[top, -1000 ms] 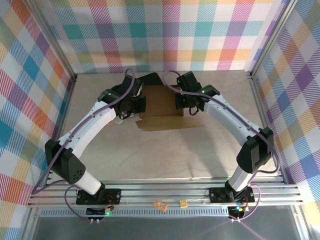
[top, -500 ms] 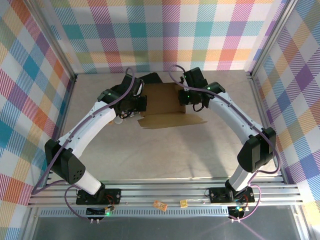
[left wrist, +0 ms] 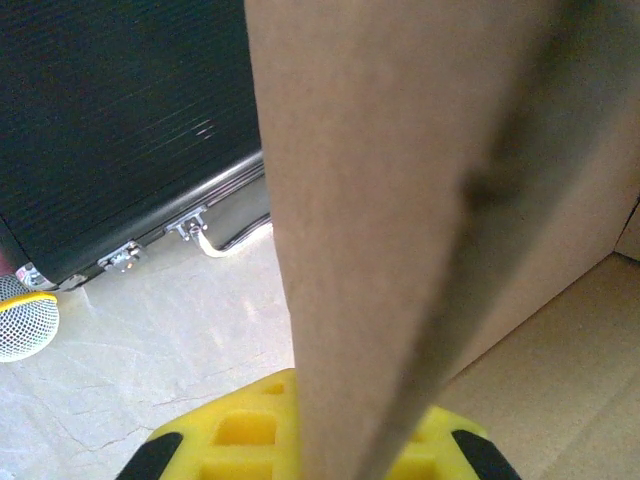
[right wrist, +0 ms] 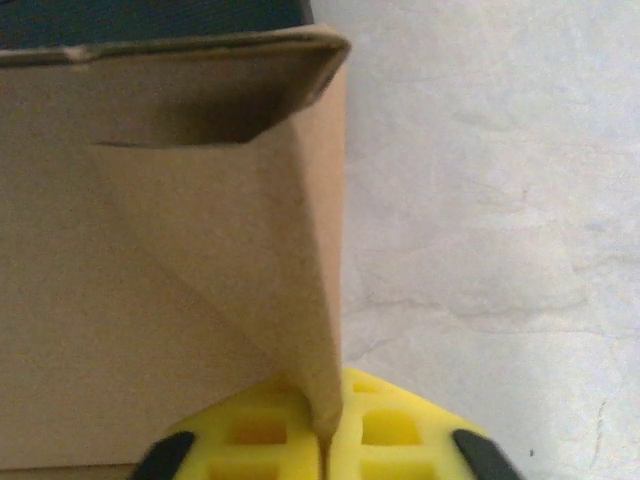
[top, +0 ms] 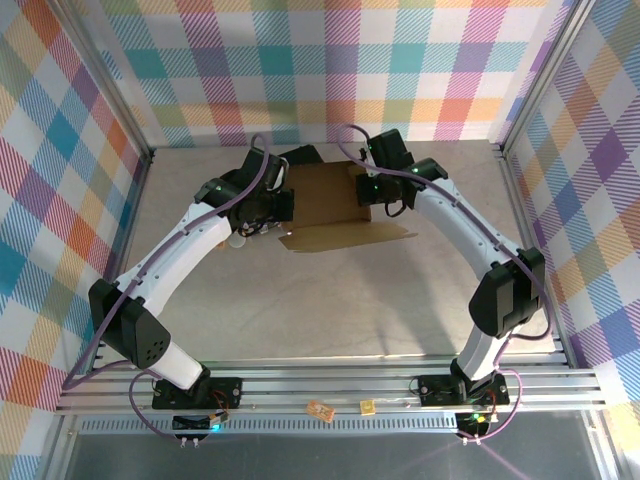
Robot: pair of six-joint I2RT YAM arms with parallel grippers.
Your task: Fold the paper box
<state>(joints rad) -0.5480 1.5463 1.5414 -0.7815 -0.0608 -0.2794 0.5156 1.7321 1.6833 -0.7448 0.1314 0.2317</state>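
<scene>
The paper box [top: 325, 198] is a brown cardboard sheet lying partly folded at the back middle of the table, its front flap [top: 345, 236] spread flat toward me. My left gripper [top: 276, 207] is shut on the box's left wall; that flap [left wrist: 400, 150] rises between the yellow pads [left wrist: 230, 430]. At the right wall, my right gripper [top: 372, 196] is shut on the cardboard. The thin upright wall [right wrist: 320, 300] is pinched between its yellow pads [right wrist: 400, 430], with the folded corner above.
A black hard case [top: 302, 155] lies behind the box against the back wall, its latches [left wrist: 190, 225] close to my left gripper. A white mesh ball with a yellow ring [left wrist: 20, 315] sits on the table left of the box. Checkered walls enclose the table.
My right gripper has moved back along the box's right wall and holds it farther from me. The front flap has shifted slightly right and back. The left arm has stayed put.
</scene>
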